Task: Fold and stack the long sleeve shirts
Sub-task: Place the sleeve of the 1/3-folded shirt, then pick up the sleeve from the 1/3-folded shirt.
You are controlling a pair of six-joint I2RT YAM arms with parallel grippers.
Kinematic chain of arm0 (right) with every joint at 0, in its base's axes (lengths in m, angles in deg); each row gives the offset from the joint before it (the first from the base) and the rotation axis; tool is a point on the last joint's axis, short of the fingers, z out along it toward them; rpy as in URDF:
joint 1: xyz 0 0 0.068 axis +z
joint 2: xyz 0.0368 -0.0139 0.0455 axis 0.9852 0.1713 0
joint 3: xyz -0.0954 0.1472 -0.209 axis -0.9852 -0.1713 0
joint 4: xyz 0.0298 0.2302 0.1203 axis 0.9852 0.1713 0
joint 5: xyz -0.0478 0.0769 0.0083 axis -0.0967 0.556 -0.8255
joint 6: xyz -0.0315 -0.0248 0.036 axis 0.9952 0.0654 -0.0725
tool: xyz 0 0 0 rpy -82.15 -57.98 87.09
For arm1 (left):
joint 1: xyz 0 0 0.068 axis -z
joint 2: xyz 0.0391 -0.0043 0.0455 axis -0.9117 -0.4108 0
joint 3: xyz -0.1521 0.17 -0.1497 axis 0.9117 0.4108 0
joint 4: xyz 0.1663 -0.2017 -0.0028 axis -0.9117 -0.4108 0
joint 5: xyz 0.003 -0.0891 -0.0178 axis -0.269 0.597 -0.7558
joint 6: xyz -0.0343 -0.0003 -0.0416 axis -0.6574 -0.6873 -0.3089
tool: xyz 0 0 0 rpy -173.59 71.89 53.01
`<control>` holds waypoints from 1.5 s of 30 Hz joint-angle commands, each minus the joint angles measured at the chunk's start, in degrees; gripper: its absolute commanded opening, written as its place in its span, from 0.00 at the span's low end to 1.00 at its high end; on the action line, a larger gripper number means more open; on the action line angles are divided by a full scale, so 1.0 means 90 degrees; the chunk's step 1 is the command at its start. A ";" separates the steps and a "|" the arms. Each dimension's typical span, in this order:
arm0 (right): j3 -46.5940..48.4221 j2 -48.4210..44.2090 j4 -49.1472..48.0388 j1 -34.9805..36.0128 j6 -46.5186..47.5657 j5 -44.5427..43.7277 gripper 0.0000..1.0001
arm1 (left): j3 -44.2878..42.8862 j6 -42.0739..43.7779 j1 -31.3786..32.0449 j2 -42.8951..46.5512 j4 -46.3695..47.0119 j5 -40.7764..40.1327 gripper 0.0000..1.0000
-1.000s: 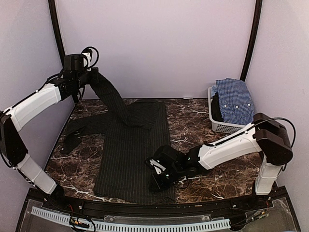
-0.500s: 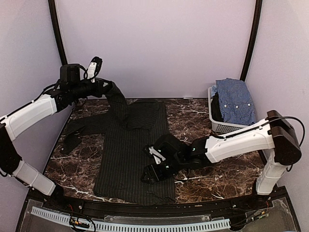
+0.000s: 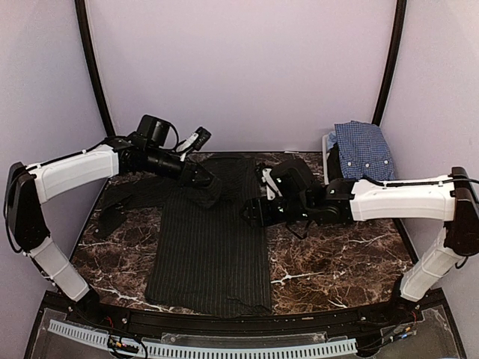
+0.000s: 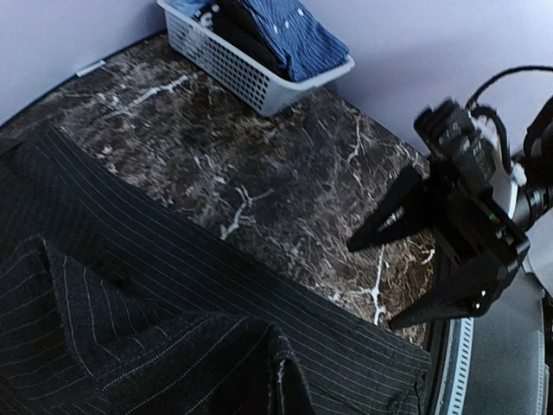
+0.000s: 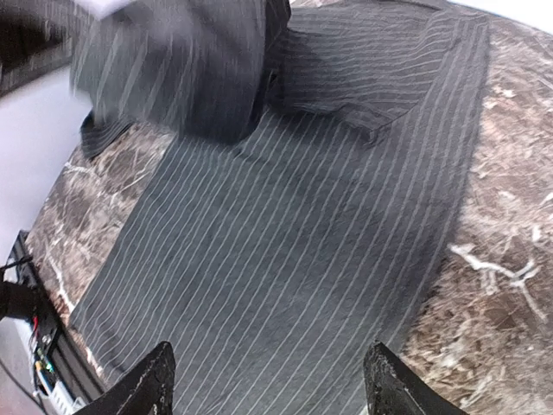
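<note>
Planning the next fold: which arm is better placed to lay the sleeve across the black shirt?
Left: the left jaws are shut on the black pinstriped shirt's sleeve, held over the shirt body. The right jaws hang open and empty.

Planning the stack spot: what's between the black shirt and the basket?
Bare marble table, nothing on it, between black shirt and basket; left wrist view shows it. From the top, the right arm hangs over it.

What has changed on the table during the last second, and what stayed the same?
The left pincer, shut on the sleeve of the black pinstriped shirt, brought it down from the far left onto the shirt's body. The right pincer opened and moved from the shirt's near part toward its far right edge. Blue checked shirt and basket stayed.
</note>
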 commanded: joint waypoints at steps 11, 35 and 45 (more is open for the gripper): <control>-0.0476 -0.0068 -0.0004 -0.0474 -0.0172 -0.0454 0.72 | -0.0396 0.0004 0.1278 -0.1137 -0.1273 0.0368 0.44; 0.0624 0.0809 0.0479 -0.0445 0.0111 -0.0478 0.71 | 0.2153 -0.4229 0.0426 0.0068 0.0649 -0.1777 0.55; 0.0428 0.0462 0.0396 -0.0635 0.0101 -0.0626 0.70 | 0.3168 -0.5233 0.0627 -0.0088 0.1757 -0.1458 0.54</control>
